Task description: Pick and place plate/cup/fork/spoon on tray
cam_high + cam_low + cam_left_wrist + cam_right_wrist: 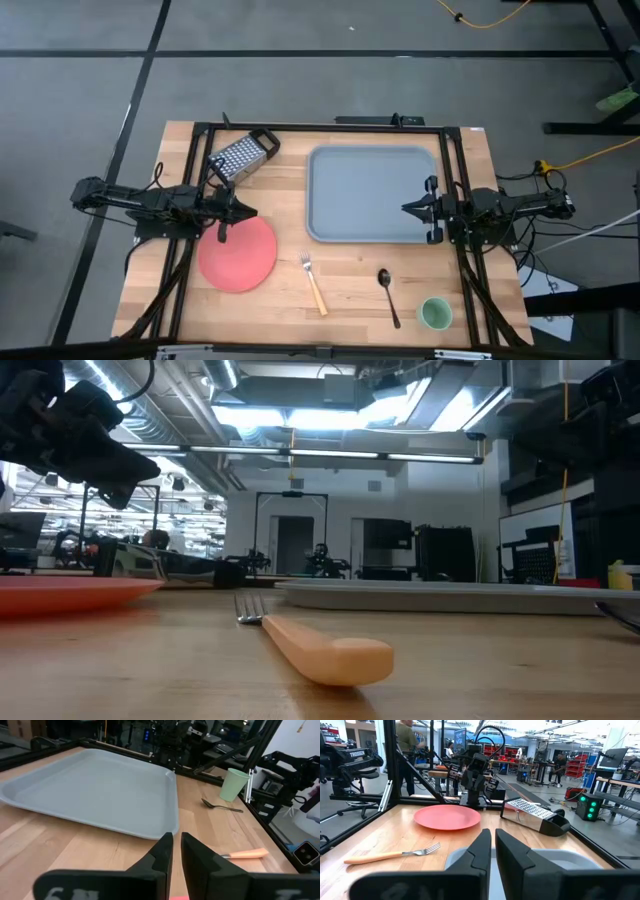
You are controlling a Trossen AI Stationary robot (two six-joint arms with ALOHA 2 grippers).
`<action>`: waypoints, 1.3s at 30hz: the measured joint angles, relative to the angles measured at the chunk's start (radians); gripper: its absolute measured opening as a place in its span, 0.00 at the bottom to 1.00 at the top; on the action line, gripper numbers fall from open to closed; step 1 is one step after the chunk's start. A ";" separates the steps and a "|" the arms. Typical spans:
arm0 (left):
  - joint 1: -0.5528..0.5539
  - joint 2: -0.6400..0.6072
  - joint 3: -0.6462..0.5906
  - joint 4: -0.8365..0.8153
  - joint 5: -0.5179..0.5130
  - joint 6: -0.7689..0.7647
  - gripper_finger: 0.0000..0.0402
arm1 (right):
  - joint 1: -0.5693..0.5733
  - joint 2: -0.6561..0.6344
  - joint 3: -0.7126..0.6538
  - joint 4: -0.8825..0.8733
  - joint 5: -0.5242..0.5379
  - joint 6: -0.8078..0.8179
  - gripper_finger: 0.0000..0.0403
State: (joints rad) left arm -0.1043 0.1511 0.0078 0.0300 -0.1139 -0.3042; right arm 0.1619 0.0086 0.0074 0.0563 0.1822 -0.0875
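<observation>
The coral-red plate (237, 253) lies flat on the table at the near left. The orange-handled fork (314, 283), the dark spoon (389, 296) and the pale green cup (435, 314) rest on the wood along the near edge. The grey-blue tray (370, 193) lies flat at the far middle with nothing on it. My left gripper (245, 212) hovers shut over the plate's far edge and holds nothing. My right gripper (405, 208) hovers shut over the tray's right part and holds nothing. In the left wrist view the fingers (176, 855) point toward the tray (95, 790).
A metal box grater (243, 156) lies on its side at the far left, beside the tray's left edge. A black frame rail (320, 127) runs around the table. Bare wood (345, 265) lies between the tray and the cutlery.
</observation>
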 joint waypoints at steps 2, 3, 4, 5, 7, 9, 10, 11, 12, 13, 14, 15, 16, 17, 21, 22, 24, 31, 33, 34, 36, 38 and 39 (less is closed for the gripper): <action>0.000 0.000 0.000 0.000 0.000 0.008 0.08 | 0.000 0.000 0.000 0.000 0.000 -0.002 0.08; 0.000 0.000 0.000 0.000 0.000 0.041 0.08 | 0.000 0.000 0.000 0.001 0.000 -0.008 0.08; 0.000 0.000 0.000 0.001 0.000 0.073 0.08 | 0.000 0.000 0.000 0.001 0.000 -0.015 0.08; 0.000 0.000 0.000 0.002 0.000 0.097 0.08 | 0.000 0.000 0.000 0.002 0.000 -0.015 0.08; 0.000 0.000 0.000 0.004 -0.002 0.123 0.08 | 0.000 0.000 0.000 0.007 0.000 -0.013 0.08; 0.000 0.000 0.000 0.004 -0.007 0.130 0.08 | 0.000 0.000 0.000 0.007 -0.001 0.049 0.08; 0.000 0.000 0.000 0.004 -0.013 0.131 0.08 | 0.000 0.000 0.000 0.007 0.000 0.087 0.08; 0.000 0.000 0.000 0.008 -0.023 0.131 0.08 | 0.000 0.000 0.000 0.010 0.000 0.121 0.08; 0.000 0.000 0.000 0.020 -0.037 0.129 0.08 | 0.000 0.001 0.000 0.013 -0.001 0.144 0.08; 0.000 0.000 0.000 0.039 -0.046 0.113 0.08 | 0.000 0.000 0.000 0.014 0.000 0.167 0.08; 0.000 0.000 0.000 0.066 -0.049 0.077 0.08 | 0.000 0.000 0.000 0.015 0.000 0.191 0.08; 0.000 0.000 0.000 0.103 -0.058 0.036 0.08 | 0.000 0.000 0.000 0.014 -0.001 0.219 0.08; 0.000 0.000 0.000 0.150 -0.079 0.012 0.08 | 0.000 0.001 0.000 0.014 -0.002 0.244 0.08; 0.001 0.000 0.000 0.198 -0.115 0.007 0.08 | 0.000 0.001 0.000 0.014 -0.002 0.268 0.08; 0.002 -0.001 0.000 0.426 -0.321 0.126 0.08 | 0.000 0.000 0.000 0.014 -0.001 0.327 0.08; 0.003 -0.001 0.000 0.471 -0.327 0.157 0.08 | 0.000 0.000 0.000 0.014 -0.001 0.343 0.08; 0.002 0.000 0.011 0.515 -0.274 0.220 0.08 | 0.000 0.000 0.000 0.019 -0.001 0.348 0.08; -0.006 0.115 0.167 0.402 -0.023 0.532 0.08 | 0.000 0.000 0.000 0.111 0.000 0.251 0.08; -0.017 0.191 0.240 0.321 0.005 0.583 0.08 | 0.000 0.000 0.000 0.126 0.000 0.201 0.08; -0.024 0.232 0.281 0.280 0.006 0.592 0.08 | 0.000 0.000 0.000 0.133 0.001 0.177 0.08; -0.043 0.314 0.362 0.159 0.008 0.583 0.08 | 0.000 0.000 0.000 0.145 0.000 0.144 0.08; -0.070 0.394 0.456 -0.004 0.016 0.530 0.08 | 0.000 0.000 0.000 0.151 0.000 0.134 0.08; -0.085 0.433 0.505 -0.088 0.021 0.496 0.08 | 0.000 0.000 0.000 0.157 0.000 0.134 0.08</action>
State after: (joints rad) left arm -0.1895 0.5842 0.5126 -0.0582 -0.0928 0.1920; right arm 0.1619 0.0086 0.0074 0.2130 0.1823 0.0461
